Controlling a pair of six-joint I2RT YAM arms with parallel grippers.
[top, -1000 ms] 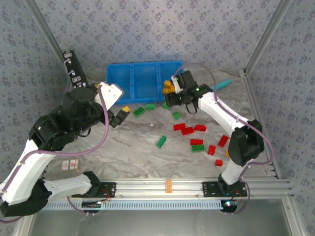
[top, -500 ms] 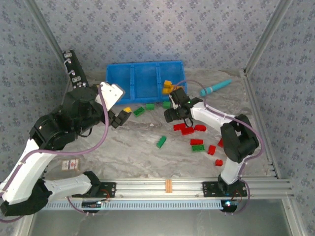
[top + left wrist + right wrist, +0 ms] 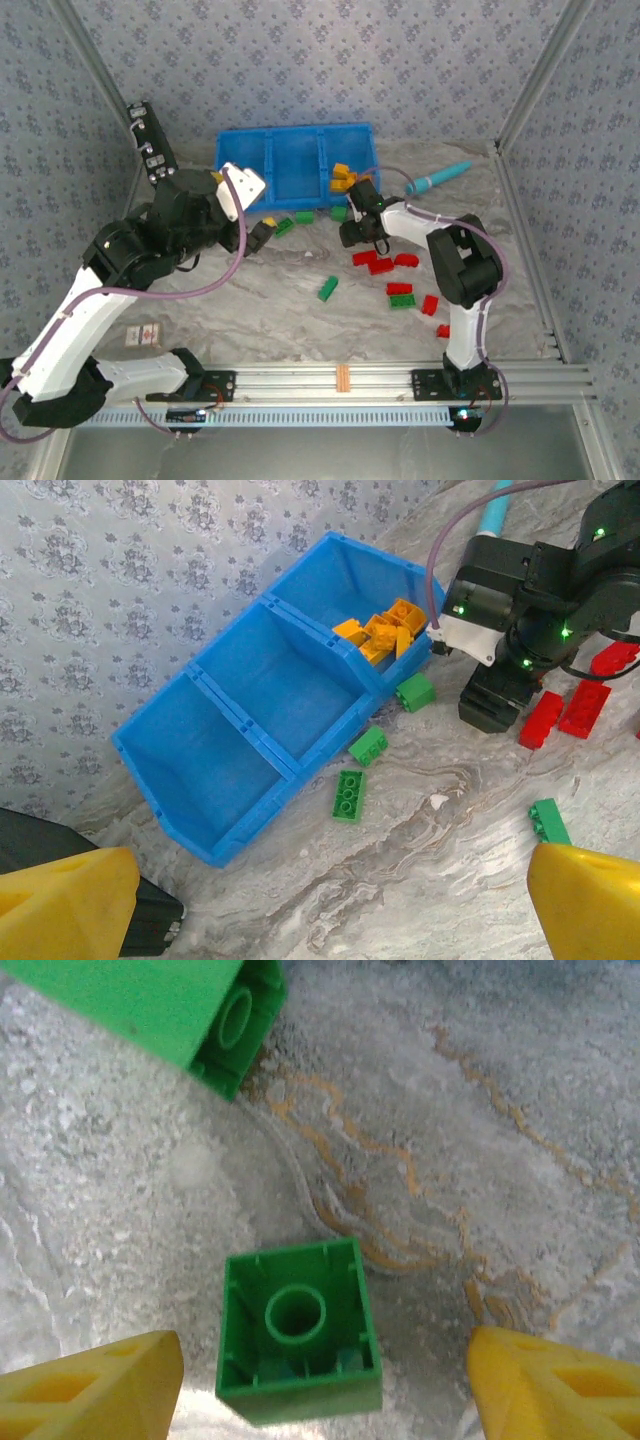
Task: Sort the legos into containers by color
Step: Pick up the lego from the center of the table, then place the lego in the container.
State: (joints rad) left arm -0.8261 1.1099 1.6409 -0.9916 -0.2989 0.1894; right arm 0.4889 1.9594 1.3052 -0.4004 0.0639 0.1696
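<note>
Right gripper (image 3: 320, 1355): jaws apart, astride one green lego (image 3: 298, 1332) on the desk (image 3: 480, 1160) just in front of the blue bin (image 3: 180, 810). The lego lies hollow side up, apparently untouched. Left gripper (image 3: 325, 900): jaws wide apart, empty, before the bin. A few orange legos (image 3: 380, 635) lie in its right-end compartment.

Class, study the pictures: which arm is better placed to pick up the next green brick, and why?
Right. The right gripper is low over the table, its jaws open either side of a small green brick near the bin. The left gripper, open too, hangs high above it, nothing between its jaws.
</note>
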